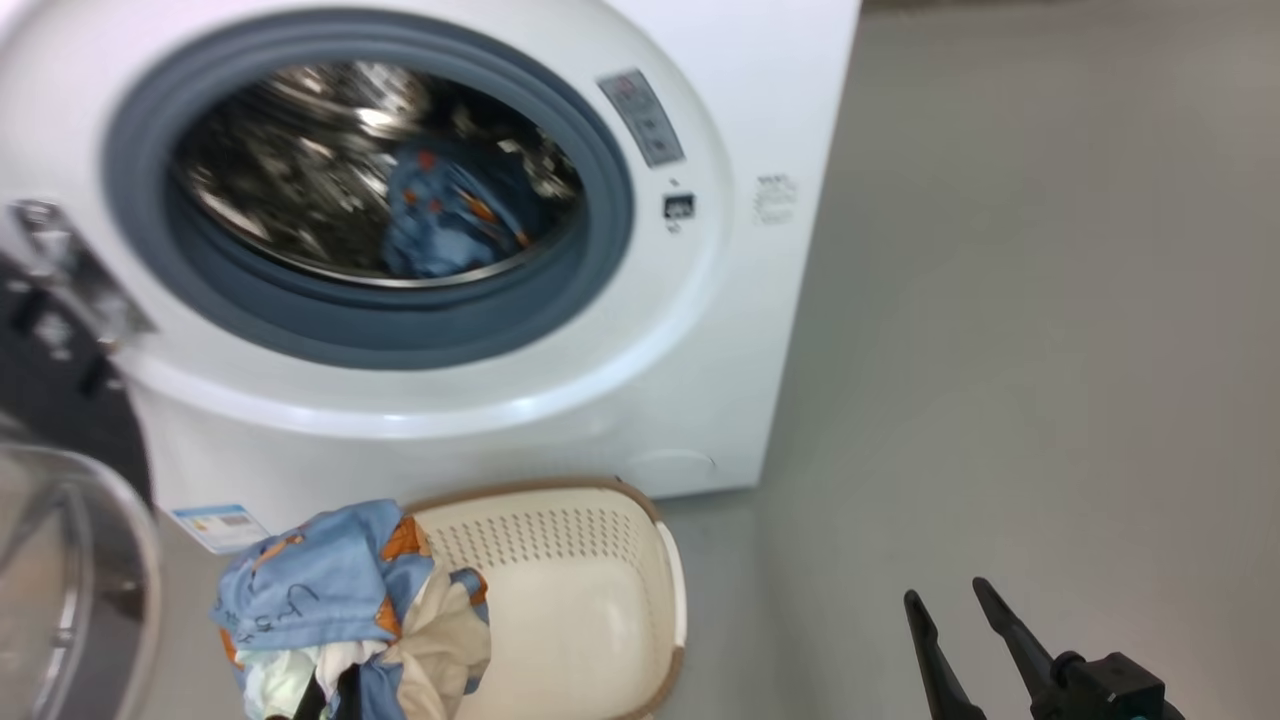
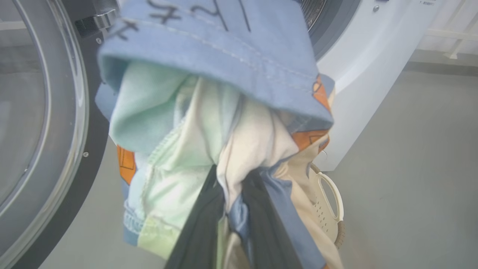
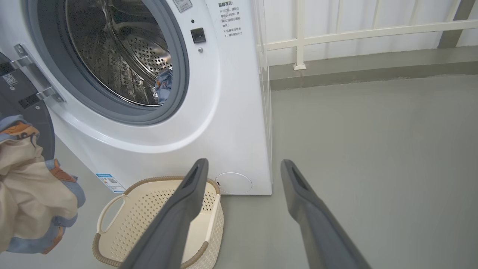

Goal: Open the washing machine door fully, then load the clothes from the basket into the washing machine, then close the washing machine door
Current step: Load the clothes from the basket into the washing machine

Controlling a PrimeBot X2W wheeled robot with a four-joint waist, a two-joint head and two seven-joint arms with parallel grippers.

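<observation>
Step in hand: carrying the clothes (image 1: 320, 590) from the basket (image 1: 672, 570) to the washing machine (image 1: 760, 120)
Left gripper (image 2: 233, 179): fingers pinched on the clothes near the bottom of the bundle, with blue, cream and pale green folds hanging all around them
Right gripper (image 1: 945, 590): fingers spread wide, holding nothing, low over the bare floor (image 1: 1050, 350) and well to the right of the basket
Clothes: a bunched load lifted over the basket's left end, just beside the washing machine door (image 1: 60, 560)
Garment in drum: one blue printed piece (image 1: 440, 220) lies at the back of the drum (image 1: 300, 180)
Basket: on the floor against the foot of the machine; its visible inside looks empty in the right wrist view
Washing machine door: swung open to the left, its glass bowl close to the load
Gasket (image 1: 400, 330): grey lip the load has to clear
Handling advice: raise the bundle above the lower lip before moving inward; steer right, away from the door and its hinge; go deep into the drum before letting go
Risk: trailing folds may drape over the gasket or snag on the door
Afterwards: check for stray cloth on the lip, then close the door
</observation>
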